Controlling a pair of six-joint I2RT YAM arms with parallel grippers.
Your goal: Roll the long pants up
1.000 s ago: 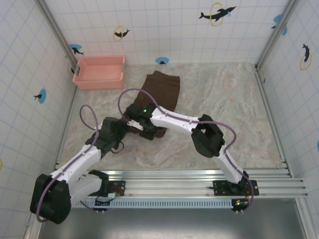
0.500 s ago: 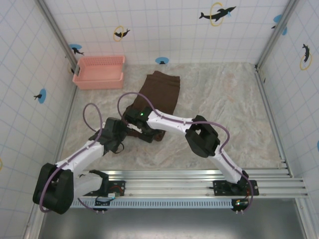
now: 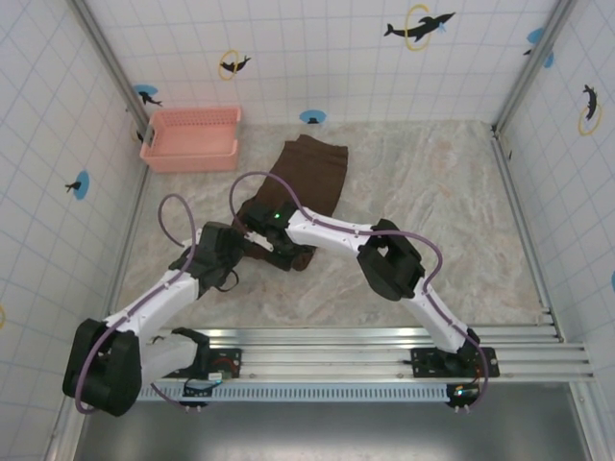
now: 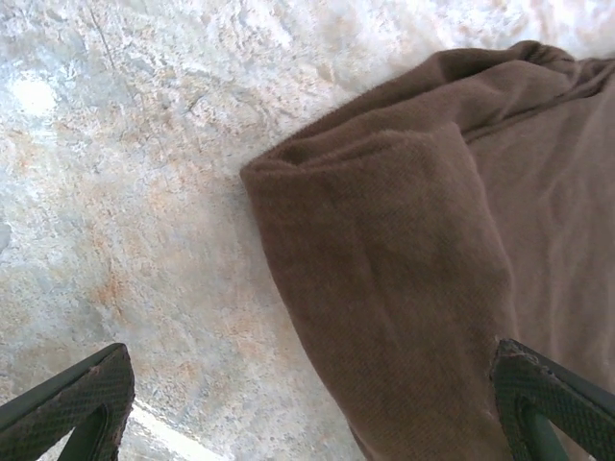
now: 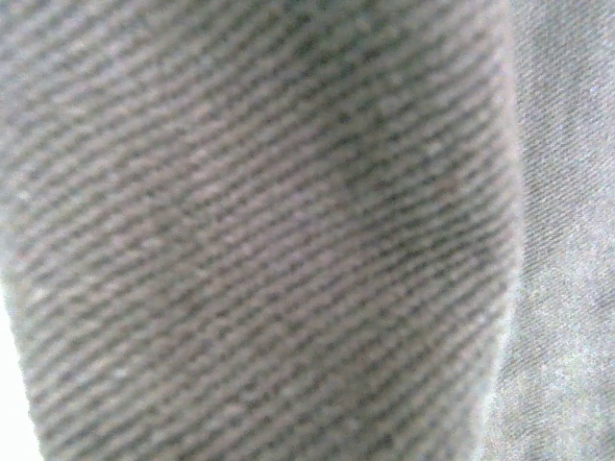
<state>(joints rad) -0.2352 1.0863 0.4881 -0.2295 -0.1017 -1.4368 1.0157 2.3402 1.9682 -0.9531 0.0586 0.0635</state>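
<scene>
Although both arms crowd its centre-left, table (image 3: 452, 211): bare marble across the right half and near edge.
Long pants (image 3: 312, 173): centre-left, far end flat, near end bunched; folded corner edged by bare marble on the left.
Pink basket (image 3: 190, 139): far-left corner, apart from pants.
Left gripper (image 4: 312, 399): spread wide, empty, straddling that fold edge.
Right gripper (image 3: 259, 238): at the bunched end; fabric close against its camera, opening cannot be told.
</scene>
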